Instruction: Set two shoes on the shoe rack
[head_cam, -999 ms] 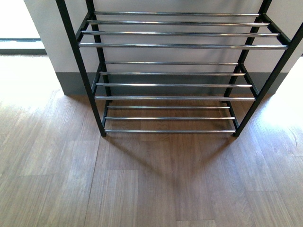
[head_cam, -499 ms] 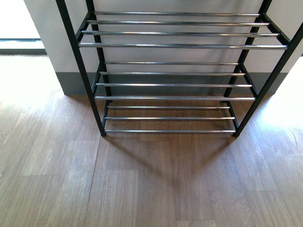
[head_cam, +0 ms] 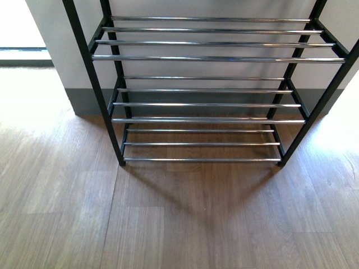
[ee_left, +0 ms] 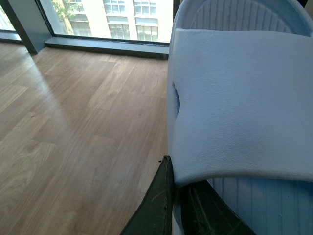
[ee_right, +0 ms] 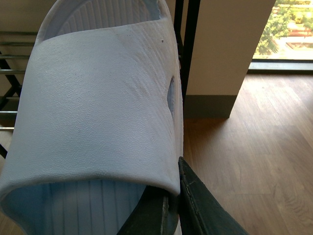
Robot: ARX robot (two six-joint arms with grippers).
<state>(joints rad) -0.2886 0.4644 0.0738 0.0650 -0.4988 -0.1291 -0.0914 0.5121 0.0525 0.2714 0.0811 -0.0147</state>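
The two shoes here are light blue slide sandals. One sandal [ee_left: 244, 98] fills the left wrist view, and my left gripper [ee_left: 177, 188] is shut on the edge of its strap. The other sandal [ee_right: 98, 107] fills the right wrist view, with my right gripper [ee_right: 172, 196] shut on its strap edge. The shoe rack [head_cam: 216, 58], black side frames with chrome bars, stands against the wall in the front view with three bare tiers showing. Its black frame [ee_right: 188, 44] stands just behind the right sandal. Neither arm shows in the front view.
Wooden floor [head_cam: 185, 224] stretches in front of the rack. A pale wall with grey skirting [head_cam: 84, 101] stands behind it. A floor-level window [ee_left: 112, 19] lies beyond the left sandal. A pillar [ee_right: 225, 49] and another window [ee_right: 283, 29] are to the rack's side.
In the front view the rack has shifted slightly lower in the picture and looks a little closer. Nothing else has visibly changed.
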